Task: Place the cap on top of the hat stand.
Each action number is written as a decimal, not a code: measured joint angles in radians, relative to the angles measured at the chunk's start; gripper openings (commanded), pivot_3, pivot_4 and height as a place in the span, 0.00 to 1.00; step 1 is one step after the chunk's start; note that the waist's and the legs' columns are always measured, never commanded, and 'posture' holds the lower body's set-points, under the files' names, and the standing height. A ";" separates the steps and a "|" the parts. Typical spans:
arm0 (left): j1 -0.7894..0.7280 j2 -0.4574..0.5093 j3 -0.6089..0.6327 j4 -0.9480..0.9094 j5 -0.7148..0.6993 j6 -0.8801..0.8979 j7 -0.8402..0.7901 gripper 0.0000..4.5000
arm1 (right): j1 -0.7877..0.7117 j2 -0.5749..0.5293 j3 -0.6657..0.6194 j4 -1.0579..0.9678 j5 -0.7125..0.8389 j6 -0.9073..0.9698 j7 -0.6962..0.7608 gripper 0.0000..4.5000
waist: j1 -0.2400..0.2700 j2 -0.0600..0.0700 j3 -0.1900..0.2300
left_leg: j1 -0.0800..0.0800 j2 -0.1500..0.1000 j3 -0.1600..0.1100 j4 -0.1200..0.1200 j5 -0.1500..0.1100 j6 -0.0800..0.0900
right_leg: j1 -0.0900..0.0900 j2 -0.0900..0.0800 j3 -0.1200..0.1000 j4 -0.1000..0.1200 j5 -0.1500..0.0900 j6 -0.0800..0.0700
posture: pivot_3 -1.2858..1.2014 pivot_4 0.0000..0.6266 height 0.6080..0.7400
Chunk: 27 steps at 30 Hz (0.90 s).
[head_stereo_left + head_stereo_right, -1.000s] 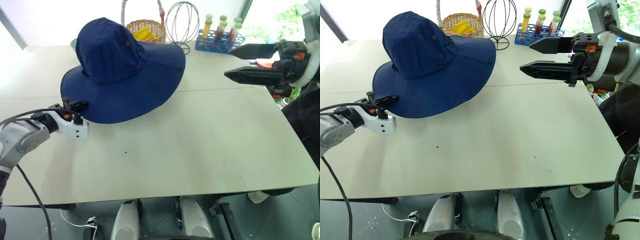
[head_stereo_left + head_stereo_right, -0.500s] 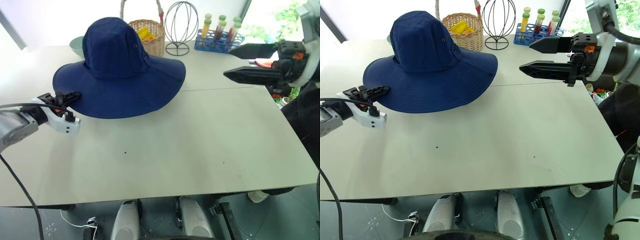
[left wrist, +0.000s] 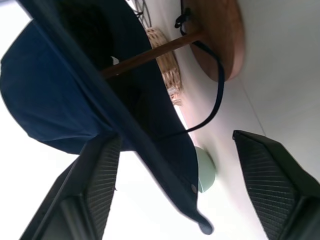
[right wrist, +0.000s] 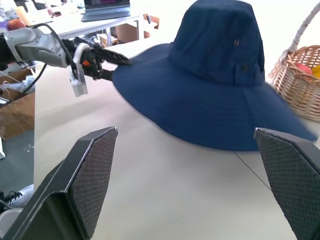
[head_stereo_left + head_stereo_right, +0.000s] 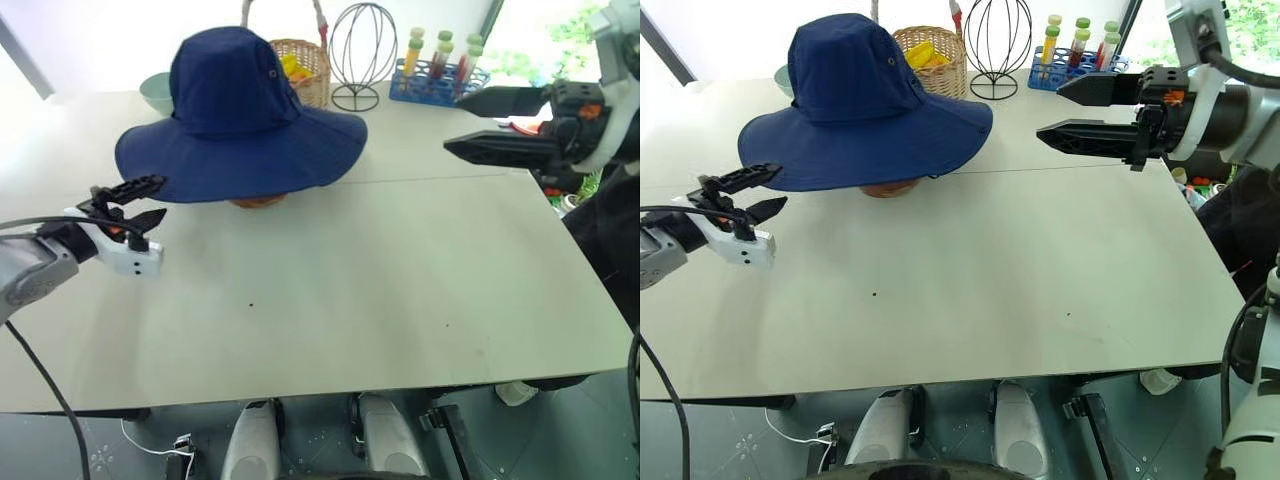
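The navy cap (image 5: 240,115) sits level on the wooden hat stand, whose round base (image 5: 258,201) peeks out under the brim. The left wrist view looks up under the cap (image 3: 60,95) at the stand's rod (image 3: 150,52), base (image 3: 220,40) and a dangling chin cord. My left gripper (image 5: 150,198) is open beside the brim's left edge, which runs between the spread fingers without being pinched. Off to the cap's right, my right gripper (image 5: 457,124) hangs open and empty above the table.
Behind the cap stand a wicker basket (image 5: 303,62), a black wire egg-shaped frame (image 5: 362,50), a blue rack of test tubes (image 5: 438,78) and a pale green bowl (image 5: 157,92). The grey table (image 5: 400,280) stretches bare in front of the cap.
My left gripper was shut on the brim and has opened, letting it go. The cap has gone from tilted to level on the stand. The right arm kept still.
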 measured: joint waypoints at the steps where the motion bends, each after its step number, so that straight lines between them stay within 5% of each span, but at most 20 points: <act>1: 0.024 0.002 0.025 -0.018 -0.022 -0.007 -0.002 0.76 | -0.003 0.004 0.002 0.001 -0.003 -0.003 0.002 1.00 | -0.001 0.000 0.000 | 0.000 0.000 0.000 0.000 0.000 0.000 | 0.000 0.000 0.000 0.000 0.000 0.000 | 0.52 0.24 1.00; 6: 0.205 0.005 0.182 -0.120 -0.218 -0.045 -0.087 0.76 | -0.009 0.009 0.012 0.020 -0.016 -0.019 0.015 1.00 | -0.002 0.000 0.000 | 0.000 0.000 0.000 0.000 0.000 0.000 | 0.000 0.000 0.000 0.000 -0.002 -0.003 | 0.52 0.24 1.00; 10: 0.386 -0.002 0.337 -0.256 -0.505 0.039 -0.280 0.76 | -0.013 0.012 0.021 0.039 -0.038 -0.044 0.038 1.00 | -0.003 0.000 0.000 | 0.000 0.001 0.001 0.000 0.000 0.000 | 0.000 -0.001 0.000 0.000 -0.002 -0.003 | 0.52 0.24 1.00; 14: 0.600 -0.033 0.506 -0.495 -0.900 0.384 -0.568 0.76 | -0.021 0.012 0.038 0.064 -0.069 -0.079 0.074 1.00 | -0.005 0.001 0.000 | 0.000 0.001 0.001 0.000 0.000 0.000 | 0.000 0.000 0.000 -0.001 -0.002 -0.003 | 0.52 0.24 1.00; 16: 0.643 -0.042 0.612 -0.611 -1.178 0.700 -0.643 0.76 | -0.025 0.012 0.050 0.084 -0.086 -0.093 0.090 1.00 | -0.002 0.000 0.001 | 0.001 0.001 0.000 0.000 0.000 0.000 | 0.000 0.000 0.000 0.000 -0.002 -0.003 | 0.52 0.24 1.00; 21: 0.456 0.047 0.881 -0.552 -1.822 1.288 -0.702 0.76 | -0.078 0.016 0.079 0.146 -0.124 -0.126 0.130 1.00 | -0.003 0.001 0.001 | 0.001 0.001 0.000 0.002 0.000 0.000 | 0.001 0.001 -0.001 0.000 -0.002 -0.003 | 0.52 0.24 1.00; 27: 0.380 0.133 0.974 -0.322 -1.871 1.562 -0.896 0.76 | -0.134 0.026 0.111 0.236 -0.176 -0.161 0.177 1.00 | -0.012 0.001 0.001 | 0.001 0.001 0.001 -0.001 0.000 0.000 | 0.000 0.002 0.000 0.000 -0.002 -0.003 | 0.52 0.24 1.00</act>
